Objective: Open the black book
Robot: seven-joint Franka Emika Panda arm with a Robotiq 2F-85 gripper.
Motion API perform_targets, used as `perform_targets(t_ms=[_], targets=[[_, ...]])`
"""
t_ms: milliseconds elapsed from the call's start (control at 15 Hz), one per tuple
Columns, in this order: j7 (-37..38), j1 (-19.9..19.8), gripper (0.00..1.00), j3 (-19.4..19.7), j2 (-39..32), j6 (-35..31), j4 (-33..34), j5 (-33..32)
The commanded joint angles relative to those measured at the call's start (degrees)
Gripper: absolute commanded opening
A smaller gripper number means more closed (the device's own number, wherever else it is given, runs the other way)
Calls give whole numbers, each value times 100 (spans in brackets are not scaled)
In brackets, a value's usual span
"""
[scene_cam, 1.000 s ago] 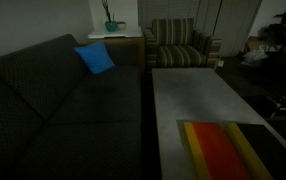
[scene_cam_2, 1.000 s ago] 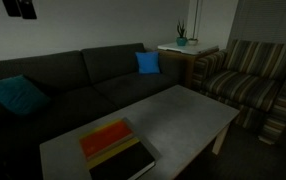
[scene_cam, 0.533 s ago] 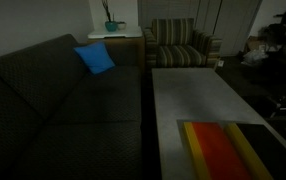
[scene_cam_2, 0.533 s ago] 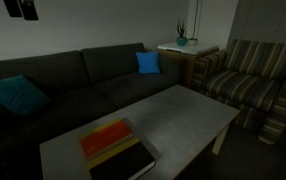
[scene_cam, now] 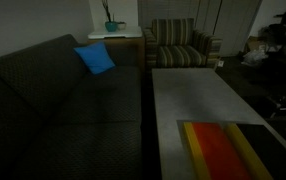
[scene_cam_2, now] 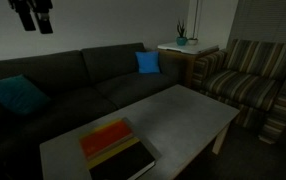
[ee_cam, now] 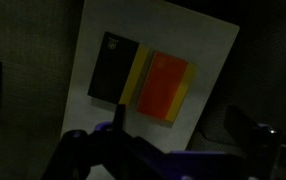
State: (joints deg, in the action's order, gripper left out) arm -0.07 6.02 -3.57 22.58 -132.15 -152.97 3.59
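The black book [scene_cam_2: 116, 148] lies flat and closed at the near end of the grey coffee table [scene_cam_2: 178, 112]. Its cover is black with a yellow band. It also shows in an exterior view [scene_cam: 224, 150] and from above in the wrist view [ee_cam: 143, 80]. My gripper [scene_cam_2: 31, 15] hangs high up at the top left, far above the sofa and well clear of the book. In the wrist view the gripper [ee_cam: 178, 118] is open and empty, with its two dark fingers spread wide at the bottom of the picture.
A dark sofa [scene_cam_2: 93, 75] with blue cushions [scene_cam_2: 148, 62] runs along the table. A striped armchair [scene_cam_2: 248, 80] stands at the table's far end. A side table with a plant [scene_cam_2: 181, 40] stands between the sofa and the armchair. The room is dim.
My gripper has come down and further into the top left of an exterior view. The book has not moved.
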Motion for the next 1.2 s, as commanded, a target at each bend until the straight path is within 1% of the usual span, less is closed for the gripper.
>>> perform_targets(t_ms=[0, 67, 133, 200, 267, 333, 400, 467, 733, 800, 933, 1000, 1133], targets=[[-364, -32, 100, 98, -1264, -485, 265, 13], [-556, -48, 100, 163, -1642, -739, 324, 54], [-911, -74, 100, 324, -1990, -1048, 339, 259], [-946, -139, 100, 370, -2328, -1088, 442, 344], [-1147, -186, 100, 441, -2695, -1105, 587, 577], [-744, -136, 100, 254, -1918, -985, 199, 300], [-833, -195, 100, 289, -2189, -1036, 275, 327], [-827, -208, 100, 282, -2271, -1043, 312, 319], [-765, -165, 100, 215, -2064, -1028, 307, 324], [-958, -130, 100, 196, -2084, -1022, 293, 445], [-1164, -182, 100, 228, -2600, -1216, 494, 459], [-1083, -247, 100, 268, -2841, -1258, 604, 352], [-1253, -387, 100, 345, -3509, -1640, 901, 213]])
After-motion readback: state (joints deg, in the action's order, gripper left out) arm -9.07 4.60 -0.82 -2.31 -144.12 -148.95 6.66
